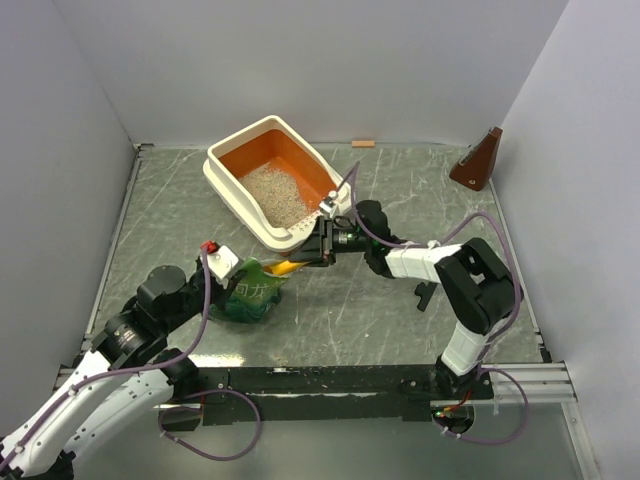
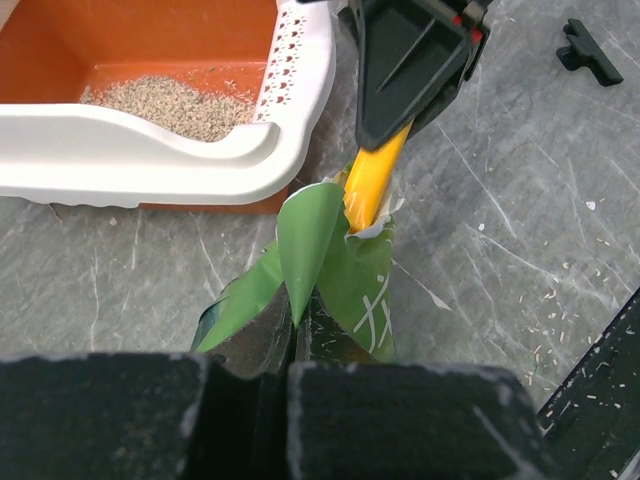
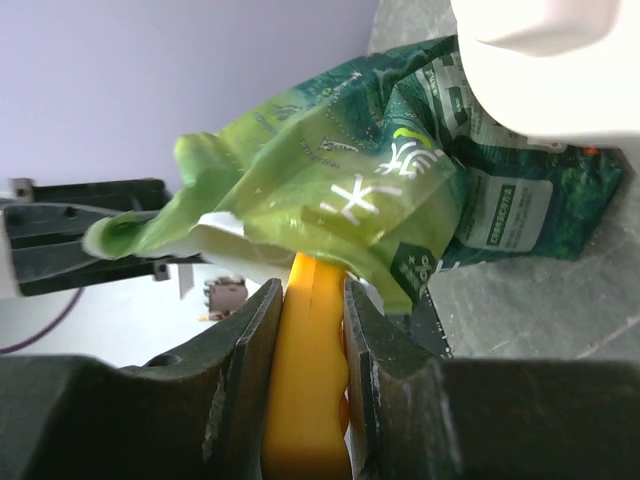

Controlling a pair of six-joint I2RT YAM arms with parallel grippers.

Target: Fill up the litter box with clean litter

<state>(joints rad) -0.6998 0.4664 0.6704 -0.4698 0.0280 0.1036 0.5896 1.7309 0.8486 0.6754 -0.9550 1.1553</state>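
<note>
Litter box (image 1: 228, 187): cream rim and orange inner walls, set at an angle on the far left-centre of the desk (image 1: 340, 320); its slotted short end is the near one.
Clean litter (image 1: 280, 195): a pale grainy heap on the box floor, lying toward the near end; the far part of the floor is bare orange.
Scoop (image 3: 305, 380): only the yellow-orange handle shows, just near the box's slotted end; its head goes down into the mouth of the bag and is hidden.
Right gripper (image 3: 308, 330): fingers pressed against both sides of the scoop handle, which fills the narrow gap between them.
Green bag (image 1: 248, 293): crinkled and standing on the desk just near the litter box, its torn mouth turned up toward the right gripper.
Left gripper (image 2: 290, 400): fingers drawn close together and pinching a fold of the bag's edge on its near-left side.
Desk: grey and marbled, with stray granules scattered to the right of the bag.
Black clip (image 2: 588, 52): lies on the desk to the right, well apart from the bag.
Brown wedge (image 1: 478, 160): stands at the far right by the wall.
</note>
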